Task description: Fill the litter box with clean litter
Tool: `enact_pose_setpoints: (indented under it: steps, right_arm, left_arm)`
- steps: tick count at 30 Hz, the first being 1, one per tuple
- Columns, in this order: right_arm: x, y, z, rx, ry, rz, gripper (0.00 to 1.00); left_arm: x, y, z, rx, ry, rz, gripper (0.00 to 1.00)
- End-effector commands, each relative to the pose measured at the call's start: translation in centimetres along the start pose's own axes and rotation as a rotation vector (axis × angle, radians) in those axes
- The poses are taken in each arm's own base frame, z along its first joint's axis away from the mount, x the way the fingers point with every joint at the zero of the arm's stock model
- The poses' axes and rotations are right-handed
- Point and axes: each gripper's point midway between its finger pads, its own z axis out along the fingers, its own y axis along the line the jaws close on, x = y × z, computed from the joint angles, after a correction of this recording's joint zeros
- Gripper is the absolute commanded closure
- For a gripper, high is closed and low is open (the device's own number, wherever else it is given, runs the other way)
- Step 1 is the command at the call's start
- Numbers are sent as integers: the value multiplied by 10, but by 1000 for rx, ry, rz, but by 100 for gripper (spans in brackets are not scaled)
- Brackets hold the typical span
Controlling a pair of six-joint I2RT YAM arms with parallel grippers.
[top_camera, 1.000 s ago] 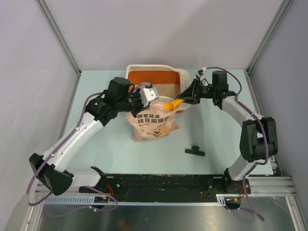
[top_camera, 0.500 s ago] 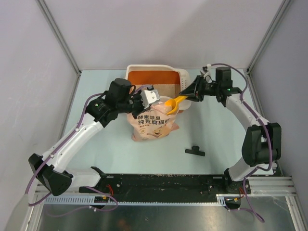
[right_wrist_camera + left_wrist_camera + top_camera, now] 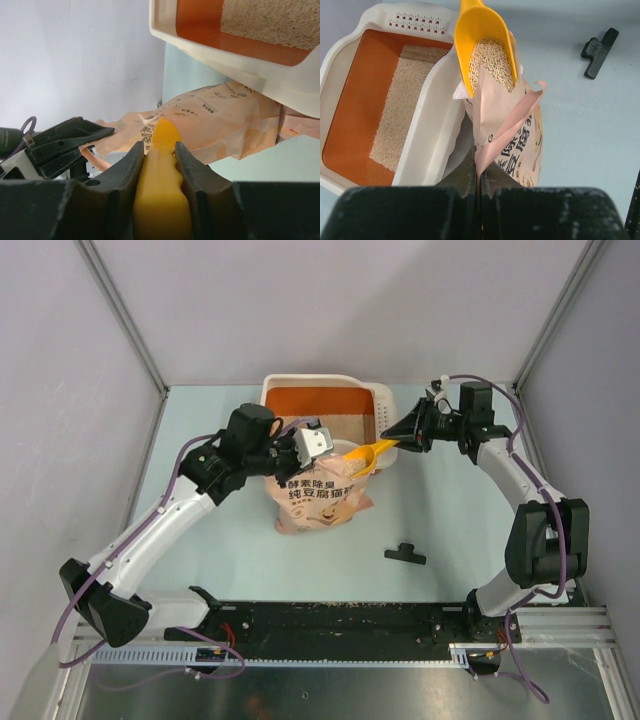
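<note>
The cream-white litter box point(image 3: 318, 383) stands at the back of the table, with a strip of clean litter point(image 3: 345, 426) along its orange-brown floor point(image 3: 355, 100). Against its near side stands the pink bag point(image 3: 318, 498), mouth open. My left gripper point(image 3: 322, 452) is shut on the bag's top edge point(image 3: 492, 155). My right gripper point(image 3: 402, 432) is shut on the handle point(image 3: 161, 195) of an orange scoop point(image 3: 363, 454). The scoop point(image 3: 487, 50) hangs over the bag mouth beside the box rim point(image 3: 432, 130), loaded with pale litter pellets point(image 3: 492, 62).
A small black clip point(image 3: 405, 554) lies on the pale blue table to the right of the bag, also showing in the left wrist view point(image 3: 599, 46). Grey walls with metal posts close in the back and sides. The box's open top shows at the right wrist view's top right.
My right arm has drawn back to the right, carrying the scoop a little right and up from the bag mouth. The left gripper and the bag have stayed put.
</note>
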Motion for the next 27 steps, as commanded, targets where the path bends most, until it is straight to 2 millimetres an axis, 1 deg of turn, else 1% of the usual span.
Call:
enact_pose_setpoints:
  steps: [1,5,6,8,9,11,12,18,21,22,23,27]
  right_arm:
    - [-2,23,-7,-114,30,-63,100]
    - [-6,7,-7,-111,50,-25,100]
    - [-8,7,-8,-121,55,-8,100]
    - [-18,6,-13,-135,31,-12,100]
    - [-20,6,-15,-136,30,17,100]
    - [-24,10,-16,-159,26,-2,100]
    - [-27,8,-17,-158,21,7,100]
    - [-26,2,-18,-160,40,28,100]
    - [-27,2,-19,-170,42,26,100]
    - [-27,1,-18,-169,45,32,100]
    - [-35,-4,-26,-163,22,43,100]
    - [-35,-13,-24,-163,39,82,100]
  left_arm:
    - [-71,19,-23,-90,-243,152,100]
    - [-71,21,-21,-102,-233,162,100]
    - [-71,23,-21,-111,-229,163,100]
    - [-70,25,-22,-122,-222,169,100]
    - [-69,26,-21,-127,-216,169,100]
    - [-69,27,-21,-130,-214,173,100]
    - [-69,28,-20,-130,-216,175,100]
    - [-67,30,-17,-133,-202,196,100]
    - [-66,33,-16,-145,-192,207,100]
    - [-67,34,-17,-150,-192,212,100]
    - [-65,35,-16,-154,-183,211,100]
    - [-65,35,-16,-159,-181,220,100]
